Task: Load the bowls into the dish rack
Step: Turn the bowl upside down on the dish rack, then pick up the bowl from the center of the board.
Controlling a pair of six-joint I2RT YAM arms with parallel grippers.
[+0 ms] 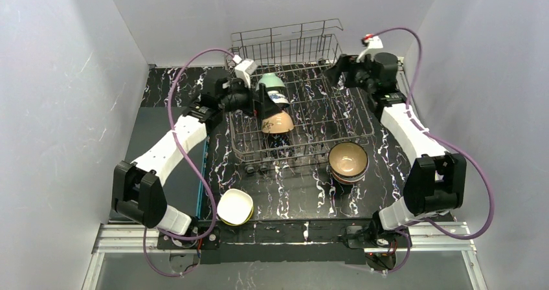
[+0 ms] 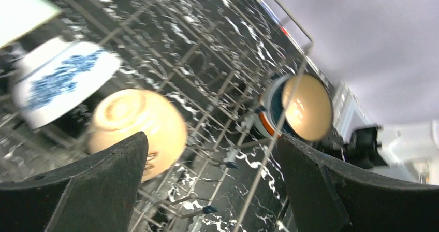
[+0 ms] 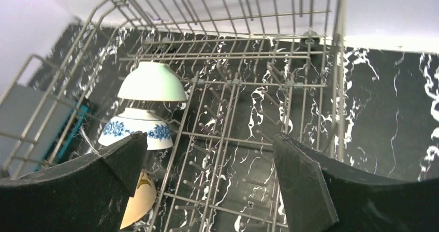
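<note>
The dish rack (image 1: pixel 304 151) stands at the middle of the table. Three bowls lean on edge in its left row: mint (image 1: pixel 272 79), blue-patterned white (image 1: pixel 278 98) and tan (image 1: pixel 278 122). My left gripper (image 1: pixel 261 102) hangs open right beside them, with nothing between its fingers. In the left wrist view the gripper (image 2: pixel 211 141) looks past the tan bowl (image 2: pixel 137 122) and the patterned bowl (image 2: pixel 62 82). A stack of bowls (image 1: pixel 348 161) sits outside the rack's front right corner. A cream-white bowl (image 1: pixel 234 207) lies near the front edge. My right gripper (image 1: pixel 338 70), (image 3: pixel 209 139) is open over the rack's right back part.
The rack's tall back wall (image 1: pixel 288 41) rises behind both grippers. A grey mat (image 1: pixel 152 131) with a teal edge (image 1: pixel 204 167) lies left of the rack. White walls close in on three sides. An aluminium rail (image 1: pixel 285 238) runs along the near edge.
</note>
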